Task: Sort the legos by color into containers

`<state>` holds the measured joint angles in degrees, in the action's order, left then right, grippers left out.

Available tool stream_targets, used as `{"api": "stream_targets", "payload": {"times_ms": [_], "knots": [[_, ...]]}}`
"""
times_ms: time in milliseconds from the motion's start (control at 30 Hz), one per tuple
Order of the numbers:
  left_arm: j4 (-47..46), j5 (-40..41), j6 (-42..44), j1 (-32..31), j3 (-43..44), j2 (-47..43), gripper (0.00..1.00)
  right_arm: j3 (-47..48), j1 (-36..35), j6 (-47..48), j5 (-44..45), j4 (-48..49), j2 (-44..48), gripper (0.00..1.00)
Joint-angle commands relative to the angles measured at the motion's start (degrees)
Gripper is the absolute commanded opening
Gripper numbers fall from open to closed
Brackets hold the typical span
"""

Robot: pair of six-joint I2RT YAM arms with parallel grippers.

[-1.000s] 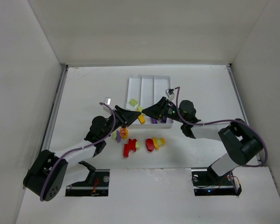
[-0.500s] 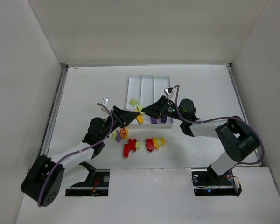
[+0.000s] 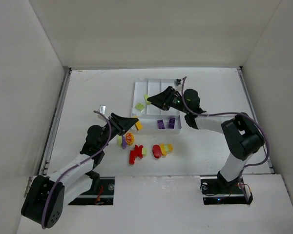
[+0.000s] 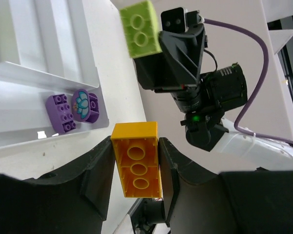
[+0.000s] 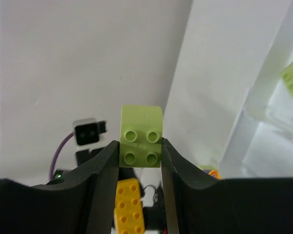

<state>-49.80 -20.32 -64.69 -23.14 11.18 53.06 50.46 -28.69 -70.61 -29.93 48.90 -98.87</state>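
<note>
Legos [image 3: 156, 150] are mostly sitting in a loose pile on the table [image 3: 88, 97], at about 6 o'clock from the white tray [image 3: 135, 92], with reds, yellows and a bit of green and purple all mixed together. Both arms look mid-delivery to me. The right claw [image 3: 147, 99] is pinching a light green brick [image 5: 140, 144] and holds it up over the tray's 9 o'clock side, right around the left long section. That makes sense, since the other green brick [image 3: 139, 106] lies in that section, so I'd guess that's the green bin. The left claw [image 3: 136, 125] is clamped on a yellow-orange brick [image 4: 136, 165] and hangs off the table at the tray's 7 o'clock corner, probably waiting its turn so the two arms don't bump. No yellow has a home in the tray yet, far as I can see. The crosswise section at the near end holds two purple pieces [image 3: 160, 124], close together toward its 3 o'clock end. The middle and right long sections look bare wherever the right arm doesn't cover them.
</note>
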Motion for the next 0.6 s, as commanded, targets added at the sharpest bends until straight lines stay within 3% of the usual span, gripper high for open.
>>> {"api": "stream_targets", "payload": {"times_ms": [0,267,567], "knots": [[-0.2,-0.4,1.5,1.7,0.7,-1.8,0.22,6.7,-0.6,8.0,6.9,-13.0,-2.5,0.32],[2.3,1.4,2.1,4.6,-0.4,-3.8,0.22,27.6,-2.1,22.3,20.0,-39.1,-12.3,0.34],[2.3,1.2,4.0,5.7,1.3,0.7,0.23,42.4,-4.4,24.9,22.4,-49.4,-22.9,0.38]]}}
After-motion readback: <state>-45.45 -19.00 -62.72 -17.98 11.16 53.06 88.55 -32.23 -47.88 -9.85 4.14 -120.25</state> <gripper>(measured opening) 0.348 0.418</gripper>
